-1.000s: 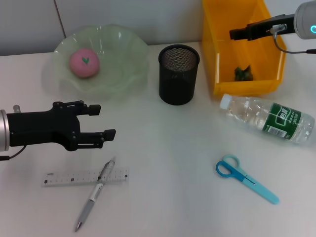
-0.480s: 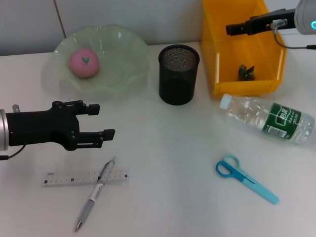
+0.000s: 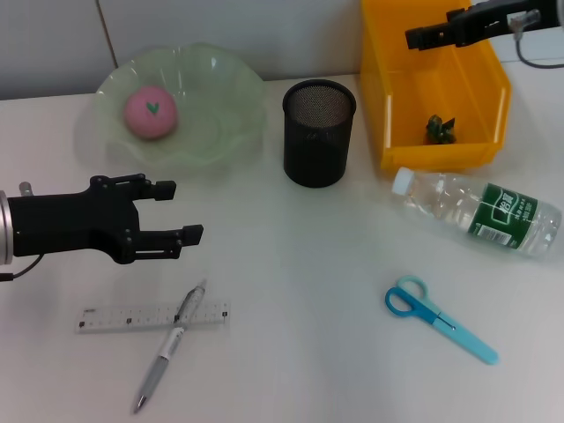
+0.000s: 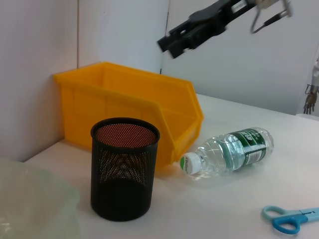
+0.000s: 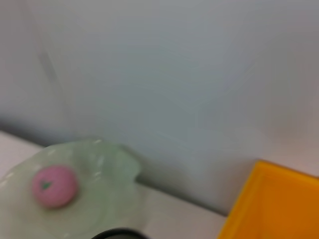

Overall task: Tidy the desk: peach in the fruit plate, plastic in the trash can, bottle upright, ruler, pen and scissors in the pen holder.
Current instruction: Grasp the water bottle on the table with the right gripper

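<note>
The pink peach [image 3: 151, 112] lies in the green fruit plate [image 3: 220, 115]. A green scrap of plastic [image 3: 438, 129] lies in the yellow bin [image 3: 388, 106]. The clear bottle [image 3: 480, 211] lies on its side, cap toward the black mesh pen holder [image 3: 319, 132]. Blue scissors [image 3: 439, 318] lie at the front right. The pen [image 3: 169, 347] lies across the ruler [image 3: 132, 317] at the front left. My left gripper [image 3: 181, 211] is open and empty, above the table just behind the ruler. My right gripper [image 3: 414, 37] hangs high over the bin's back part.
A grey wall runs behind the table. In the left wrist view the pen holder [image 4: 124, 174] stands in front of the bin [image 4: 124, 99], with the bottle [image 4: 232, 149] and scissors [image 4: 291, 219] to the right. The right wrist view shows the peach [image 5: 54, 185] and the bin's corner [image 5: 274, 199].
My right gripper has risen and drawn back over the yellow bin. My left arm has barely shifted. The things on the table lie as before.
</note>
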`<state>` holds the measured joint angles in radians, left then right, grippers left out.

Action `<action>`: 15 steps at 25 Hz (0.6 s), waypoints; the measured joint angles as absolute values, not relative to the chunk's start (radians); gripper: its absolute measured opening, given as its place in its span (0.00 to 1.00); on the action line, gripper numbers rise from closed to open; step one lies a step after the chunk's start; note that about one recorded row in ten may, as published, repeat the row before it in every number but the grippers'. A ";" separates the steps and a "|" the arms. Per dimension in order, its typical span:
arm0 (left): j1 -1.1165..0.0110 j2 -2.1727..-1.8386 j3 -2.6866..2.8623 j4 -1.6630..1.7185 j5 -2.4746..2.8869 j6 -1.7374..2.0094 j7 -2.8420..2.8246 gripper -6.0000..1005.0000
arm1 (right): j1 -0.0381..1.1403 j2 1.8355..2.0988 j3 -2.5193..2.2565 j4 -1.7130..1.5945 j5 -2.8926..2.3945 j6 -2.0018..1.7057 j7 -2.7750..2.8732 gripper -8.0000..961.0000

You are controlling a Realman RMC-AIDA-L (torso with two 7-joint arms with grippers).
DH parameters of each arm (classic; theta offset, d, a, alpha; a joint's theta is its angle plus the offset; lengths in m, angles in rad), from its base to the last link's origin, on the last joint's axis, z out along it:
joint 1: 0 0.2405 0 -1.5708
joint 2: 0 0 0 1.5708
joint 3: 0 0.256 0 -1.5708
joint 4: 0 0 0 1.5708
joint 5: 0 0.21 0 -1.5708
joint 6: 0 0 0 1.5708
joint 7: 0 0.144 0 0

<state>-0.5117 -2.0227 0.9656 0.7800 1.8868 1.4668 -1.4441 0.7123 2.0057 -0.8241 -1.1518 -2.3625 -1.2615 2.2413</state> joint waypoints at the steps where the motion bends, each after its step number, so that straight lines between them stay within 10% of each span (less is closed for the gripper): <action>1: -0.512 -2.023 0.965 0.780 1.887 1.466 -1.444 0.81 | 0.711 2.002 -0.815 -1.182 -2.365 -1.322 2.236 0.83; 10: -0.512 -2.022 0.963 0.779 1.887 1.463 -1.442 0.81 | 0.724 1.914 -0.778 -1.269 -2.401 -1.704 2.186 0.83; 15: -0.512 -2.022 0.963 0.780 1.887 1.460 -1.442 0.81 | 0.740 1.910 -0.786 -1.241 -2.525 -1.773 2.113 0.83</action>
